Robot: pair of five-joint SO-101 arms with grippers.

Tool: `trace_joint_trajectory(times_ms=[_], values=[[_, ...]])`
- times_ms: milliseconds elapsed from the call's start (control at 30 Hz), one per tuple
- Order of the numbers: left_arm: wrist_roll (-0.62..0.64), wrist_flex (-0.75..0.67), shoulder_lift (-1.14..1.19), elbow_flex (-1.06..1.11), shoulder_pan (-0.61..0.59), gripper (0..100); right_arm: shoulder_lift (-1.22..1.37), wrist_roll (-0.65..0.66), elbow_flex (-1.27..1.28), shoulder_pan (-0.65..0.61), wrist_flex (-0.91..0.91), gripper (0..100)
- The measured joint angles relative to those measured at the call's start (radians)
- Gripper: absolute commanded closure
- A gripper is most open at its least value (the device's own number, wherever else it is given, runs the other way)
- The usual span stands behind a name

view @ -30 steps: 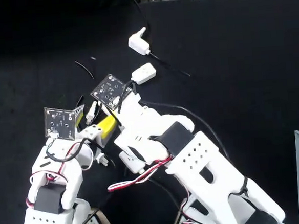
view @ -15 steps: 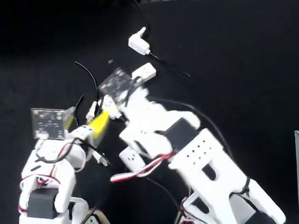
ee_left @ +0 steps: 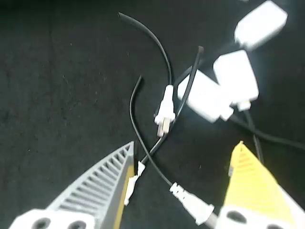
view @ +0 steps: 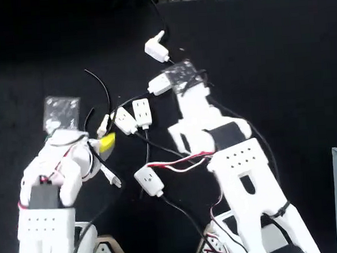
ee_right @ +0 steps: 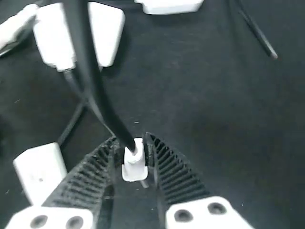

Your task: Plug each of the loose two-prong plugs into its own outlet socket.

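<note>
1. We see soft, even light; the black table [view: 291, 66] reads dark in all views.
2. We note that the white outlet sockets [ee_left: 236, 76] glare, with their surface detail washed out.
3. The plug [ee_right: 134, 164] in the right gripper [ee_right: 131, 139] glares likewise.
4. We find only faint shadows on the table.
</note>
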Motion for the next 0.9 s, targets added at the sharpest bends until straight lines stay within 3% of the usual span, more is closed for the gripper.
trace_joint_trajectory(times_ms=[100,367,600,900], values=[[-0.034,0.101,0.149,-0.104,0.031,57,0.0,0.0,0.011,0.08,-0.032,98.7],[-0.032,0.245,0.423,-0.235,0.212,56,0.0,0.034,0.011,0.249,-0.044,98.7],[0.049,0.226,0.565,-0.235,0.356,56,0.0,0.046,0.011,0.336,-0.044,98.7],[0.206,0.097,0.793,-0.235,0.381,56,0.0,0.046,0.011,0.339,-0.044,98.7]])
